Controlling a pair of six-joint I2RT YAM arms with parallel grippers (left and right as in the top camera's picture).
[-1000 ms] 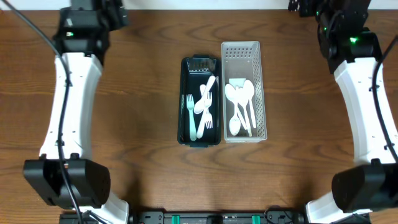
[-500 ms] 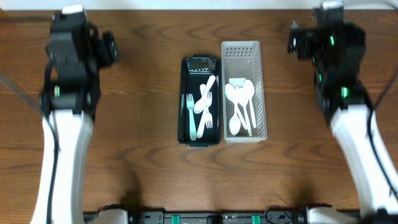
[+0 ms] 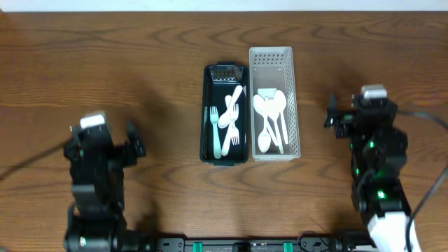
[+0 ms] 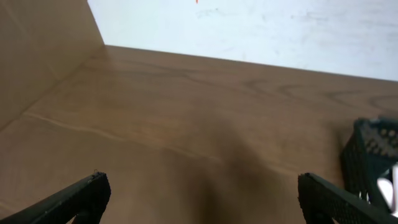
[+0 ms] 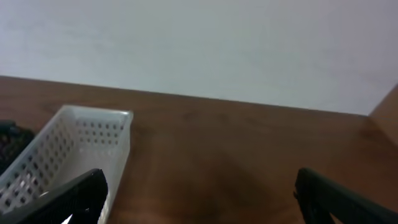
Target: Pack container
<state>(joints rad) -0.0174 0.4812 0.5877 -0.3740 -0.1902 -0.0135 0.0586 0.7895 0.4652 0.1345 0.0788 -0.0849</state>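
Note:
A black basket [image 3: 207, 112] at the table's middle holds several white forks [image 3: 216, 133] and utensils. A white perforated basket [image 3: 271, 57] beside it on the right holds several white spoons [image 3: 269, 112]. My left gripper [image 4: 199, 198] is open and empty over bare wood at the middle left, with the black basket's corner [image 4: 373, 155] at its right edge. My right gripper [image 5: 199, 196] is open and empty at the middle right, with the white basket [image 5: 62, 155] to its left.
The wooden table [image 3: 140, 77] runs to a pale wall at the back. A brown panel [image 4: 37, 56] stands at the left edge of the left wrist view.
Both arms have drawn back from the far side of the table to about its middle, left arm at middle left, right arm at middle right. The baskets and cutlery have not moved.

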